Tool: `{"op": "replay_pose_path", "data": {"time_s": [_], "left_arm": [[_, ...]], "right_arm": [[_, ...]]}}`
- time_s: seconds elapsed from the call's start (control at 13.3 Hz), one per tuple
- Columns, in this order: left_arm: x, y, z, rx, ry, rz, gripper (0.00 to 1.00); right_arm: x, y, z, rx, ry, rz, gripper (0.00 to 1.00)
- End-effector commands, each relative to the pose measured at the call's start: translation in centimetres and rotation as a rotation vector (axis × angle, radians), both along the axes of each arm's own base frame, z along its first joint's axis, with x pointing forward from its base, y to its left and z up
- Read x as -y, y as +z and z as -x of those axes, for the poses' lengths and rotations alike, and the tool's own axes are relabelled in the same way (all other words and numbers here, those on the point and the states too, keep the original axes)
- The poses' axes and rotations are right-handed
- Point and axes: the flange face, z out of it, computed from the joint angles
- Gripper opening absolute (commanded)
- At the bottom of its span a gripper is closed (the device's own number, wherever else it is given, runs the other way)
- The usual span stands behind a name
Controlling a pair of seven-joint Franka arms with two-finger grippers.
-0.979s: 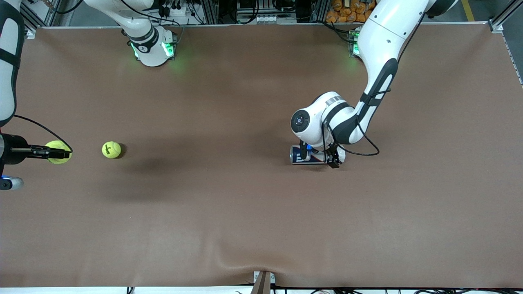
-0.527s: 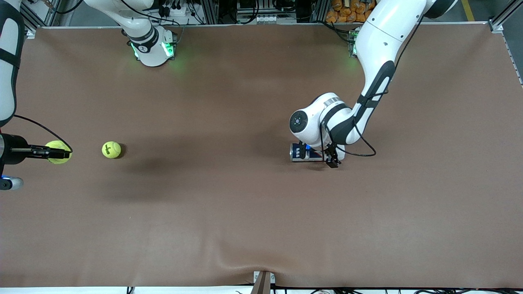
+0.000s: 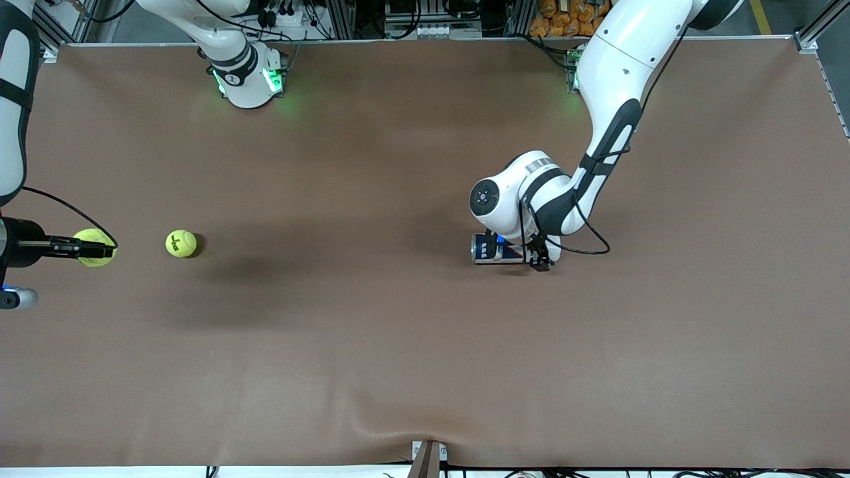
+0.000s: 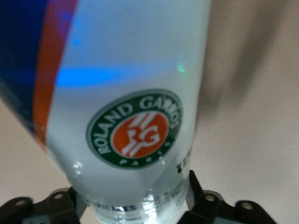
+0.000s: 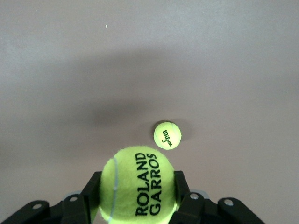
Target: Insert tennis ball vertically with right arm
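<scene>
My right gripper (image 3: pixel 93 248), clamped on the tennis ball (image 3: pixel 95 247), hangs over the right arm's end of the table, well apart from the can (image 3: pixel 499 250) lying on its side in my left gripper (image 3: pixel 524 255).

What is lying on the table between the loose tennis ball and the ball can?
Nothing: in the front view only bare brown table stretches between the loose tennis ball and the ball can.
</scene>
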Motion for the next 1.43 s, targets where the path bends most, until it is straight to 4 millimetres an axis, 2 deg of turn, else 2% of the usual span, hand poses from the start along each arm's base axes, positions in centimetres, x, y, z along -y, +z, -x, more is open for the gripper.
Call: {"op": "replay_pose_path", "data": {"time_s": [0.0,0.68,0.9,0.98,1.21,1.36], "left_arm": [[0.3,-0.1,-0.2,0.018,-0.006,-0.014,0.73],[1.4,2.1,-1.5,0.054,0.014,0.027,0.74],[5.2,3.7,-1.9,0.066,0.050,0.122,0.74],[6.5,4.8,-2.5,0.087,0.059,0.178,0.74],[10.6,6.8,-2.4,0.118,0.083,0.347,0.74],[11.9,8.2,-3.1,0.173,0.113,0.448,0.74]], "right_arm": [[-0.1,1.1,0.1,0.015,-0.016,-0.008,0.00],[-0.2,1.0,0.1,0.014,-0.014,-0.008,0.00],[-0.1,0.9,0.1,0.012,-0.016,-0.008,0.00],[-0.1,0.9,0.1,0.014,-0.016,-0.008,0.00],[-0.3,1.0,0.1,0.015,-0.013,-0.008,0.00],[-0.3,1.0,0.1,0.015,-0.013,-0.008,0.00]]}}
